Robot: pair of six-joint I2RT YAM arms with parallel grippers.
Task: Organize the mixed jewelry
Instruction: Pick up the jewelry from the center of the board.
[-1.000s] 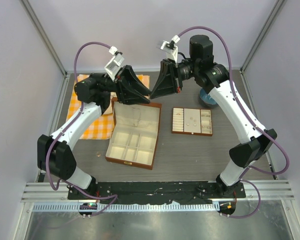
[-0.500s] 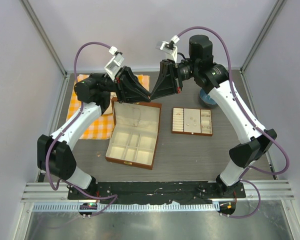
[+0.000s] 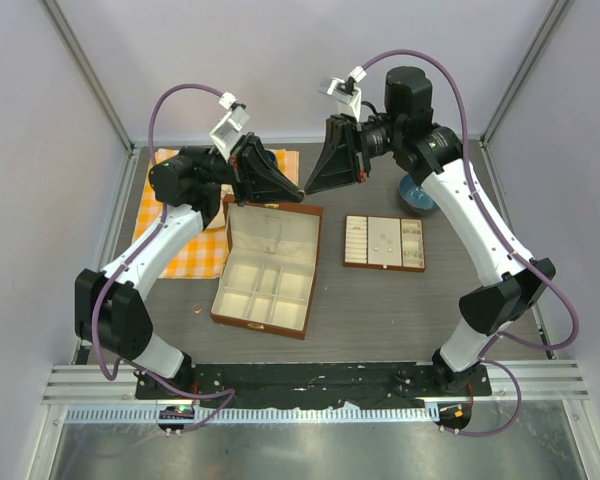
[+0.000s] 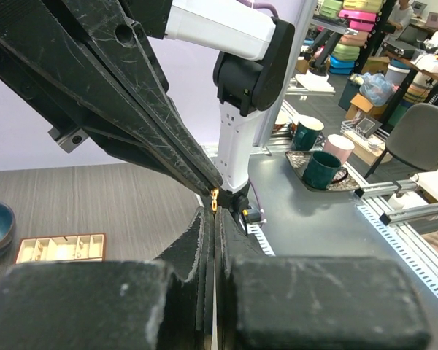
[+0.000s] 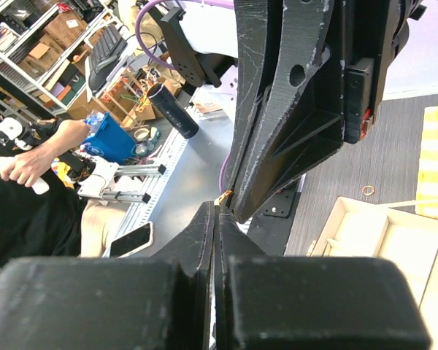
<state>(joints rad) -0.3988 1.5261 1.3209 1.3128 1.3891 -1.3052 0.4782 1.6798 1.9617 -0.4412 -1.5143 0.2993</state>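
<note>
A tiny gold ring (image 4: 214,199) sits exactly where my two grippers meet tip to tip in the air, above the far edge of the open brown box (image 3: 263,268). My left gripper (image 3: 296,186) is shut, with the ring at its fingertips. My right gripper (image 3: 308,187) is also shut and its tips touch the same ring (image 5: 224,195). Another small copper ring (image 5: 368,190) lies on the table beside the box. A thin chain shows faintly in the box lid (image 3: 268,236). The ring is barely visible in the top view.
A tan divided tray (image 3: 383,243) lies right of the box, with a blue bowl (image 3: 417,196) behind it. An orange checked cloth (image 3: 194,243) lies under my left arm. Both arms arch high over the back of the table.
My right wrist has shifted slightly right. The two gripper tips stay together at the same spot. My left arm has hardly moved.
</note>
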